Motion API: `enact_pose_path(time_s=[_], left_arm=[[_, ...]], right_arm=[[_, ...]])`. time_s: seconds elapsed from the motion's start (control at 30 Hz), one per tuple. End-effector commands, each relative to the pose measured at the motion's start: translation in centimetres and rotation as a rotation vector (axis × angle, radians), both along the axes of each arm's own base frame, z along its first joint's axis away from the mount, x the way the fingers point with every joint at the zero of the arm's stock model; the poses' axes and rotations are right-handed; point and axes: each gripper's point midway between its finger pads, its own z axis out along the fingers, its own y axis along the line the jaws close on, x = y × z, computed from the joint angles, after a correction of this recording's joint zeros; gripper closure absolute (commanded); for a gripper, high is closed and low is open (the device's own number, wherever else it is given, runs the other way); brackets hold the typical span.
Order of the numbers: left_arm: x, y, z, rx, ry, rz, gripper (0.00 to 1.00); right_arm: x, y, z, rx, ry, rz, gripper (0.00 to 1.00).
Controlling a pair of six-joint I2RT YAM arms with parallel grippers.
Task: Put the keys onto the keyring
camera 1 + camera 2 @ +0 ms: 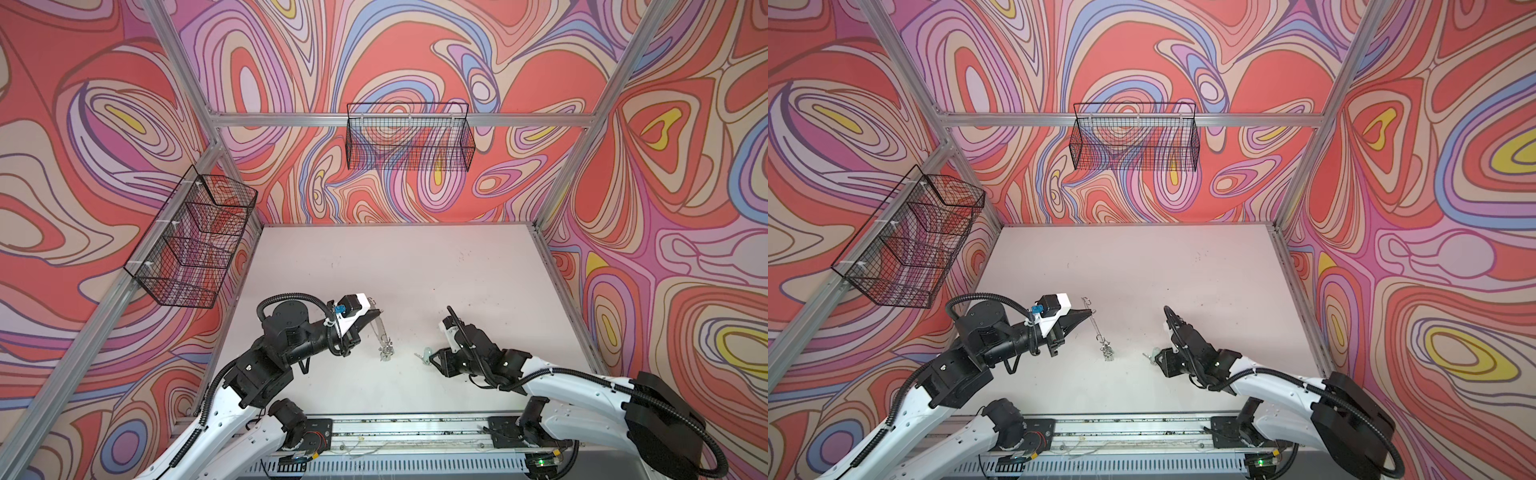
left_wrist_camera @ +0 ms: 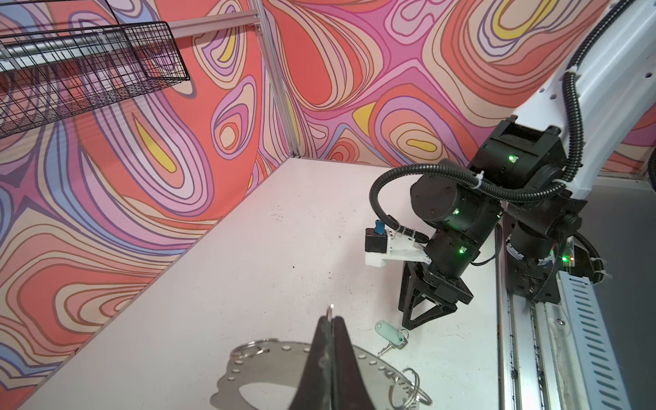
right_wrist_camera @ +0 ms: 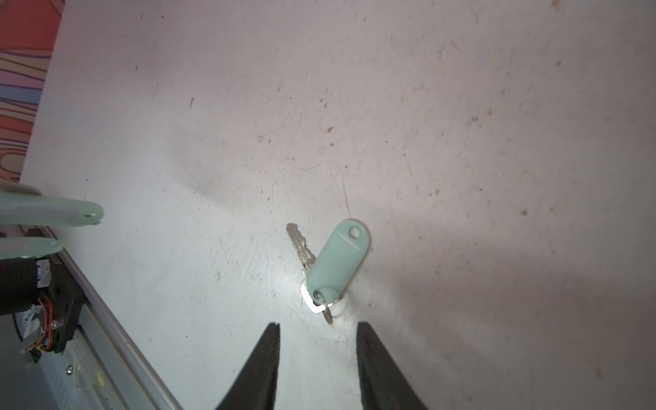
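Fingers of the left claw (image 2: 332,321) press flat together in the lower middle of the left wrist view. They pinch the keyring (image 2: 255,365) at its rim, and the shiny plate spreads out below them with wire loops along its edge. In both top views that claw (image 1: 376,311) sits left of centre. The keyring (image 1: 380,331) shows edge-on there as a thin slanted line running down from the tips; whether its lower end touches the table (image 1: 415,270) I cannot tell. To the right, clear of the plate, 1 key (image 1: 423,355) with a mint-green tag lies flat on the table. The right claw (image 1: 433,358) sits just beside it, further right. In the right wrist view its 2 fingers stand spread and hold nothing. The key (image 3: 301,248) lies just ahead of that claw (image 3: 317,324), in line with the gap, with its small ring reaching the level of the tips.
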Motion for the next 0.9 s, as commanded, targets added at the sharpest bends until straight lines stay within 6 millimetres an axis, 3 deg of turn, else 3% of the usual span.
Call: enact_pose_path(time_s=[0.0,0.2,0.87], left_arm=[[0.0,-0.2,1.3,-0.039,-0.047,-0.010,1.00],[0.1,-0.3,1.1,-0.034,-0.040,-0.013,1.00],[0.1,-0.4,1.0,-0.031,-0.037,-0.015,1.00]], right_arm=[[1.3,1.0,2.3,0.210,-0.096,-0.070,0.66],[0.3,0.0,1.7,0.307,-0.140,-0.092,0.69],[-0.9,0.2,-1.0,0.197,-0.120,-0.099,0.71]])
